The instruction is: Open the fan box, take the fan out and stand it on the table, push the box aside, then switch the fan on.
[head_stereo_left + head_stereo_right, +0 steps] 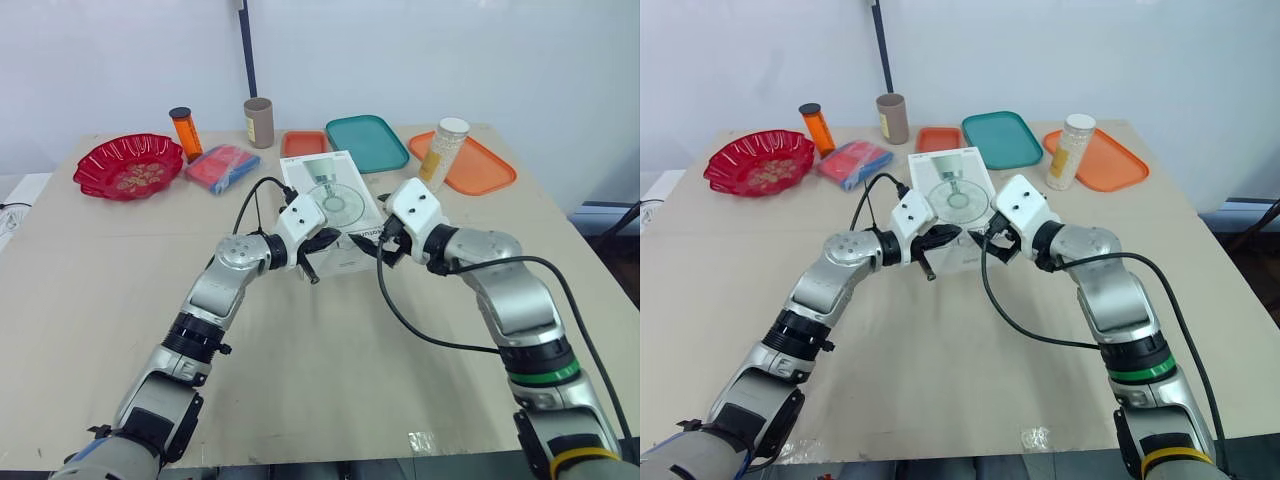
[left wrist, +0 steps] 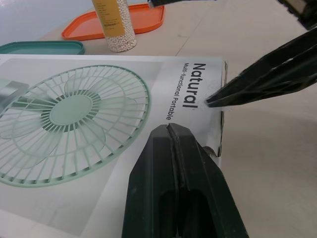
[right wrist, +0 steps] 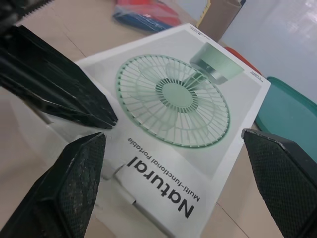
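Note:
The fan box (image 1: 335, 195) is white with a green fan printed on its top and lies flat and closed at the table's middle. My left gripper (image 2: 171, 130) is shut, its tips resting on the box top near the front edge by the word "Natural". Nothing shows between its fingers. From the head it sits at the box's near left corner (image 1: 325, 241). My right gripper (image 3: 173, 136) is open, its two fingers (image 3: 79, 183) spread wide on either side of the box's near end. It hangs at the near right corner (image 1: 375, 247), close to the left gripper's tips.
Behind the box stand a small orange tray (image 1: 303, 143), a teal tray (image 1: 366, 142), a larger orange tray (image 1: 480, 165) and a jar of white beads (image 1: 444, 152). At back left are a red bowl (image 1: 128, 165), an orange bottle (image 1: 185, 132), a red and blue packet (image 1: 222, 166) and a brown cylinder (image 1: 259, 122).

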Action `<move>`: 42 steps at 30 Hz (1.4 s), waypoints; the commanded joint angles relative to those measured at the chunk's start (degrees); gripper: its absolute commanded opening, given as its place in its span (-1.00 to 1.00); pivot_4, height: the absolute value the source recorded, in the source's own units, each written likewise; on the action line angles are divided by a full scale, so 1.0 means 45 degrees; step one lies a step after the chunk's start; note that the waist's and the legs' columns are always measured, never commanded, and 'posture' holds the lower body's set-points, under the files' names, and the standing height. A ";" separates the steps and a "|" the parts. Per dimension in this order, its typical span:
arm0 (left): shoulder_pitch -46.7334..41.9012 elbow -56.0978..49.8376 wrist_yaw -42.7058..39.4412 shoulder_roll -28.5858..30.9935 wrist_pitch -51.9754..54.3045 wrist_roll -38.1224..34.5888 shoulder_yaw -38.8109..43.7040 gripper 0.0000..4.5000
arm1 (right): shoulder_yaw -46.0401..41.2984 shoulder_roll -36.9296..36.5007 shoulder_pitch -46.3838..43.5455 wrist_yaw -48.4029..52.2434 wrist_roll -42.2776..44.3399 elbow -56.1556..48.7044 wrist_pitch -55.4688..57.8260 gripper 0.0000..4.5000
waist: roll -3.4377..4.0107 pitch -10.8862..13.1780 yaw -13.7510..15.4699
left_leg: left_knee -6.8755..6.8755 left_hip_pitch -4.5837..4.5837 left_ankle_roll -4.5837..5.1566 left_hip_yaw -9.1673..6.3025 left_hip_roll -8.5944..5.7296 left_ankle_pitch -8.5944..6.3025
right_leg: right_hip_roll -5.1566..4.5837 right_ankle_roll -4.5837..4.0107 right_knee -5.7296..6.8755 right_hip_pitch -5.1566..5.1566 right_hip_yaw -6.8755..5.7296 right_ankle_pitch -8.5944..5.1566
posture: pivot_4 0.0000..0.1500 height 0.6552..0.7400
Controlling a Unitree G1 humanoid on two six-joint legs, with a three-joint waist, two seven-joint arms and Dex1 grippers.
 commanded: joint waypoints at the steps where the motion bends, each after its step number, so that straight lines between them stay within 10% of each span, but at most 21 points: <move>1: 0.0079 0.0091 -0.0087 0.0068 0.0053 0.0145 -0.0191 -0.98 | 0.0002 -0.0191 0.0446 0.0258 0.0200 -0.0985 0.0133 1.00 | 0.0000 0.0000 0.0002 | 0.0000 0.0000 0.0001 0.0000 0.0000 0.0000 | 0.0000 0.0000 0.0001 0.0001 0.0000 0.0000 | 1.00 1.00; 42: 0.0510 -0.0527 -0.0231 0.0052 0.0382 0.0093 -0.0317 -0.98 | -0.0115 0.0844 -0.1219 -0.0652 -0.0225 0.1044 -0.0346 1.00 | 0.0002 -0.0001 -0.0014 | 0.0001 0.0004 -0.0004 0.0001 0.0001 0.0002 | 0.0003 -0.0001 0.0004 -0.0003 0.0003 0.0001 | 1.00 1.00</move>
